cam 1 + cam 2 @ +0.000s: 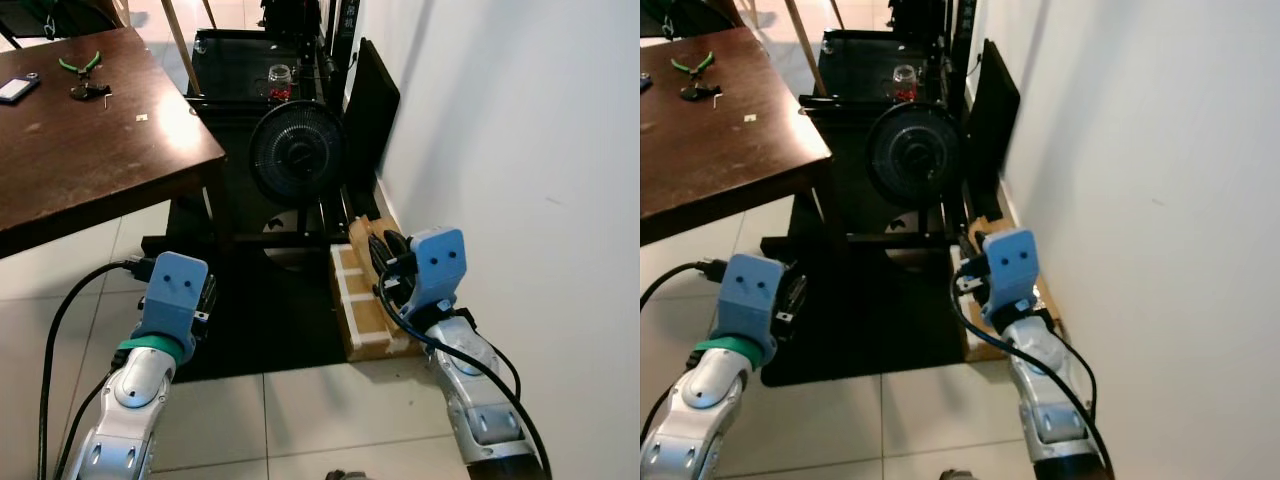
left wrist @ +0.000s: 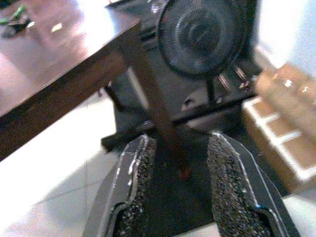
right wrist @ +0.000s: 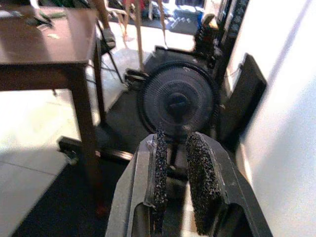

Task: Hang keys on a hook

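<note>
Item: keys [image 1: 88, 93], lying on the tabletop [image 1: 90, 150] beside green pliers [image 1: 80, 63], far corner. We held left gripper [image 2: 180, 192] partly open, empty, nearer; right gripper [image 3: 178, 170] narrowly parted, empty. Hook unseen.

Table [image 1: 90, 140] left; fan [image 1: 296, 153] right of it; wall [image 1: 520, 150] far right.

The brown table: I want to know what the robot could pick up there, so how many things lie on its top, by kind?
Pliers with green handles: 1
Dark bunch of keys: 1
Phone at the table edge: 1
Small pale scrap: 1
Total: 4
</note>
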Robot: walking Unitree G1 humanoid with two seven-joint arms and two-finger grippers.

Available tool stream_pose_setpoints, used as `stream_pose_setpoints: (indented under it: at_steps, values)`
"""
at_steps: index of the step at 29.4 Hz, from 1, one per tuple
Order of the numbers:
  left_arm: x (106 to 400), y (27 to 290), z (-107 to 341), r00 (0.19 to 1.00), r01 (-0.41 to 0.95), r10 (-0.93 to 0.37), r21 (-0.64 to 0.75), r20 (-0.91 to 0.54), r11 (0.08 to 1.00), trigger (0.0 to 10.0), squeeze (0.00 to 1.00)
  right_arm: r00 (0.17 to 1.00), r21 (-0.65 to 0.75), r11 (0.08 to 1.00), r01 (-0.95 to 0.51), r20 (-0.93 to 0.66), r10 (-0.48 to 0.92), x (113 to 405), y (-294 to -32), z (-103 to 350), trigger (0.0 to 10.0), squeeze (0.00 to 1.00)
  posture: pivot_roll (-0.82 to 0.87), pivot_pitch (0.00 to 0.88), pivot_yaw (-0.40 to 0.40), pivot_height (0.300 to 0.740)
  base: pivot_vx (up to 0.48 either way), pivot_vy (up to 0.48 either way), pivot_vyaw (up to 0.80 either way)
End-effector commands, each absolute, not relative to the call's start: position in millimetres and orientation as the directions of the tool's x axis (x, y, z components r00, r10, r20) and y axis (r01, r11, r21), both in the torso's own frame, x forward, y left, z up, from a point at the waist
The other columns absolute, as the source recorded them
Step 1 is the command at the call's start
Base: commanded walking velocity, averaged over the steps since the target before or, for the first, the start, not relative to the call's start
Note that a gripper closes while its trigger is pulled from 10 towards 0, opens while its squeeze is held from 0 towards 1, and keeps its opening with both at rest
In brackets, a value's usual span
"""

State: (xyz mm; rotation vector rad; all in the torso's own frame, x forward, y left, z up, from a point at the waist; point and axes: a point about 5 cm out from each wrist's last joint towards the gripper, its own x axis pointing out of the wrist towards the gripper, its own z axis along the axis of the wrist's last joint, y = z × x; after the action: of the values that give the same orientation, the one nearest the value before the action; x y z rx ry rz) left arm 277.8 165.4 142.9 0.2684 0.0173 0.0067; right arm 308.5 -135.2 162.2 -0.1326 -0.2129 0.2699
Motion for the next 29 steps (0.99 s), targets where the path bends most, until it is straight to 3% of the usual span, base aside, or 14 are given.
stream_pose_setpoints:
  at_steps: [1,18,29]
  values:
    - [273.9,171.0,136.4,0.999,-0.017,0.031,0.284,-0.043,0.959,10.0,0.00,0.943,-0.149,0.957,-0.249,0.188,0.275,308.4,-135.1,161.5,10.0,0.00,-0.07,0.094,0.068,0.740,0.319,0.000,0.00]
    - [273.8,171.5,135.7,0.998,-0.018,0.033,0.287,-0.045,0.958,10.0,0.00,0.945,-0.133,0.959,-0.249,0.184,0.271,309.1,-136.2,160.2,10.0,0.00,-0.07,0.086,0.068,0.740,0.306,0.000,-0.67]
    - [274.6,171.9,135.7,0.998,-0.020,0.034,0.286,-0.044,0.958,10.0,0.00,0.943,-0.145,0.957,-0.250,0.189,0.275,309.5,-135.9,161.1,10.0,0.00,-0.07,0.086,0.066,0.740,0.289,0.000,0.00]
